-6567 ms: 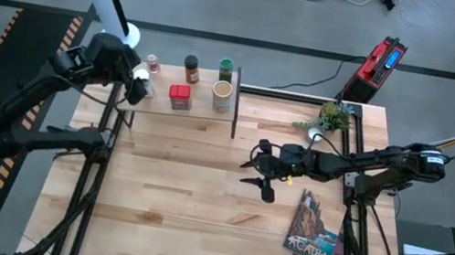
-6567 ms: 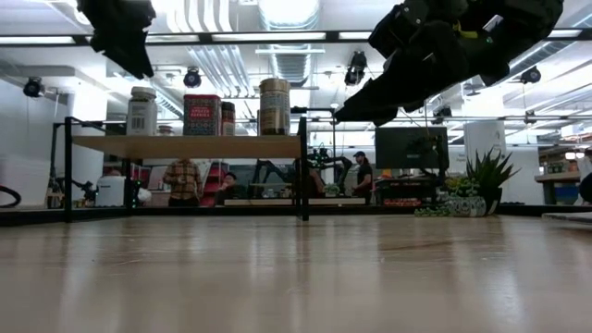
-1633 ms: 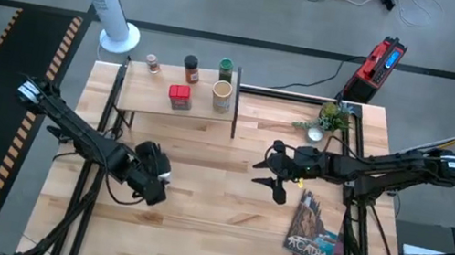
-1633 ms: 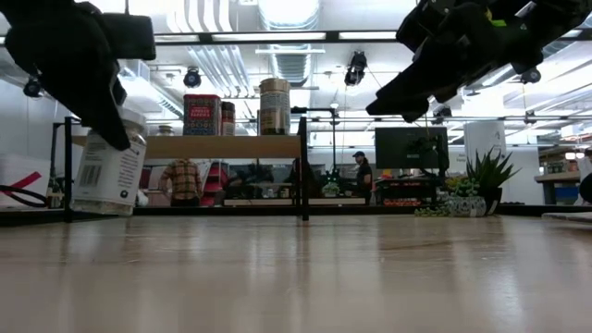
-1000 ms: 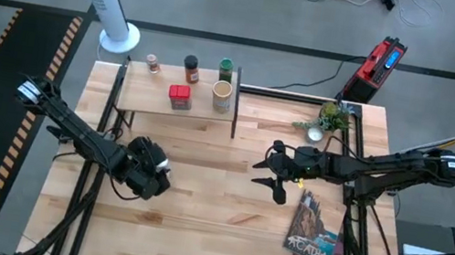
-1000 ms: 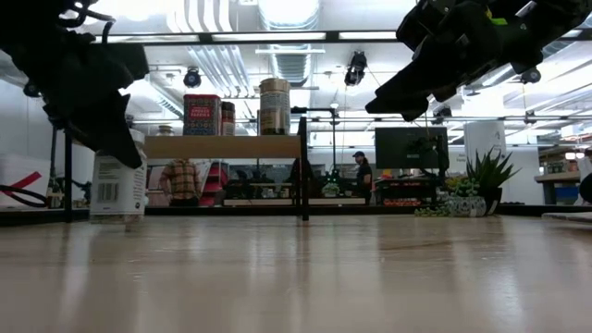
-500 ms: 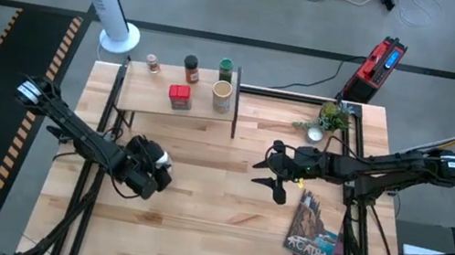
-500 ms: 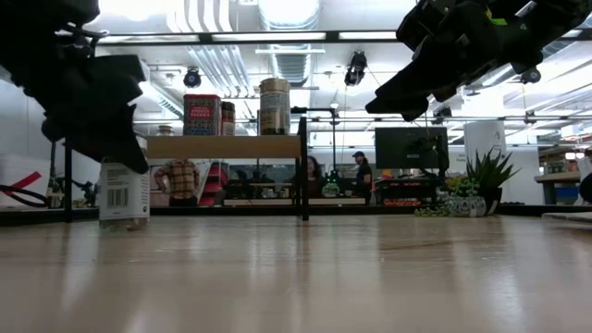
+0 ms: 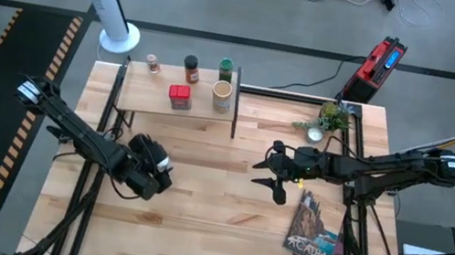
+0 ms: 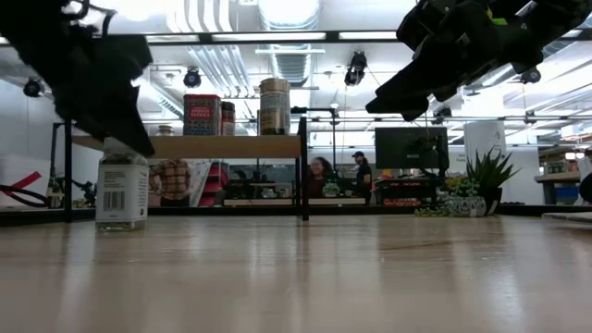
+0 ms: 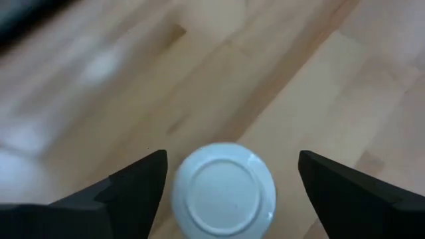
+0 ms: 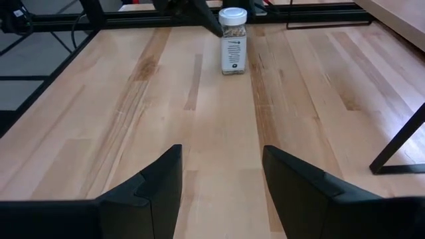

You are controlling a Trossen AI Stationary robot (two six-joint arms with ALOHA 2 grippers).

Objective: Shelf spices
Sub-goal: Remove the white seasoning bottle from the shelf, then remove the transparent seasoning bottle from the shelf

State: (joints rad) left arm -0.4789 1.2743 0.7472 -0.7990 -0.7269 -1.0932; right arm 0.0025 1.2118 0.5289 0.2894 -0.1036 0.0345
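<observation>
Left gripper (image 11: 226,166) spread wide above the white-capped jar (image 11: 224,189), which stands upright on the table (image 9: 220,228) (not gripped), in front of the shelf (image 9: 178,102). Five other spices on the shelf. Right gripper (image 12: 222,172) spread, empty, raised mid-table.

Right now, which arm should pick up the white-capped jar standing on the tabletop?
Left. Its gripper hangs directly over the white-capped jar, fingers open either side. The right gripper waits far across the table.
</observation>
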